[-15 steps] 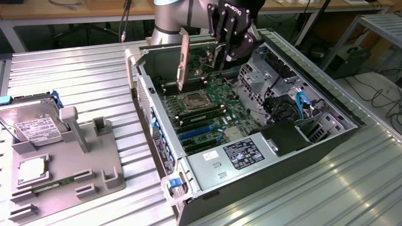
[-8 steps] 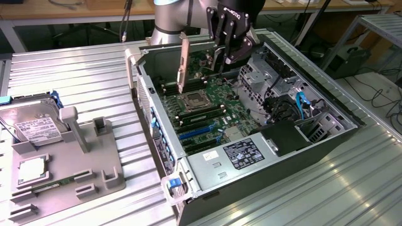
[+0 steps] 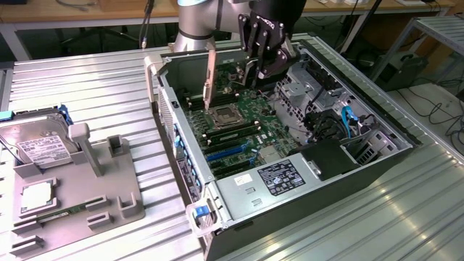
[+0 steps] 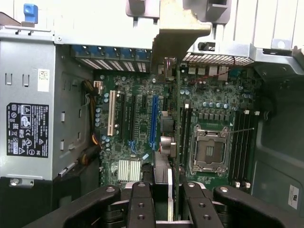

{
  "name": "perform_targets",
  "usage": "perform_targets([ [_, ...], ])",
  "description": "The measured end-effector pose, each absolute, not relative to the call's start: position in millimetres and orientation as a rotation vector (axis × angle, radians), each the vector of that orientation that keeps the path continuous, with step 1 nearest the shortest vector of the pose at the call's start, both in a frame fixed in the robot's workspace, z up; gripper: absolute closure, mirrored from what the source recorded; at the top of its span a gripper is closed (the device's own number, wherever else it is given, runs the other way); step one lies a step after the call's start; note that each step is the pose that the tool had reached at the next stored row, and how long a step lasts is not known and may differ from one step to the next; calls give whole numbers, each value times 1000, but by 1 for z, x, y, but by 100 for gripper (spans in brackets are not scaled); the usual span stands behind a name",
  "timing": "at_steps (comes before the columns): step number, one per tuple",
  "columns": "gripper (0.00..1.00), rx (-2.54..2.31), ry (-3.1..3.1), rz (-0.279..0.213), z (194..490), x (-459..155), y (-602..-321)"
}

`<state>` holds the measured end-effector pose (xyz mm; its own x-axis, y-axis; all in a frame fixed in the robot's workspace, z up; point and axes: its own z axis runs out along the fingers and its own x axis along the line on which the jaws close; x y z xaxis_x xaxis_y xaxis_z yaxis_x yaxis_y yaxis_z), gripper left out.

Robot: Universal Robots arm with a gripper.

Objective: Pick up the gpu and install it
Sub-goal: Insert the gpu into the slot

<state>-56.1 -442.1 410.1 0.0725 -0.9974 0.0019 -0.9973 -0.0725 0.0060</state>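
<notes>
Gpu (image 3: 211, 81) held upright on edge, clamped in the gripper (image 4: 169, 190), hanging above the motherboard (image 3: 236, 128) inside the open computer case (image 3: 377, 163). Lower edge near the CPU socket (image 3: 223, 116), short of the blue slot (image 4: 153, 121). Beside the case, hard drive (image 3: 40, 142) resting in a grey holder tray (image 3: 108, 190).

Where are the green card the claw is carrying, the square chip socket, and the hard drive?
gpu (image 3: 211, 81), exterior view, on its upright metal bracket.
chip socket (image 4: 208, 151), wrist view, on its open middle.
hard drive (image 3: 36, 142), exterior view, on its labelled top.
</notes>
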Motion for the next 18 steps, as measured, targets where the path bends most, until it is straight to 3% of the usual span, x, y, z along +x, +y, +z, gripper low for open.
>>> perform_targets([
  [18,72,2296,-2135,-4,394,-56,-442],
])
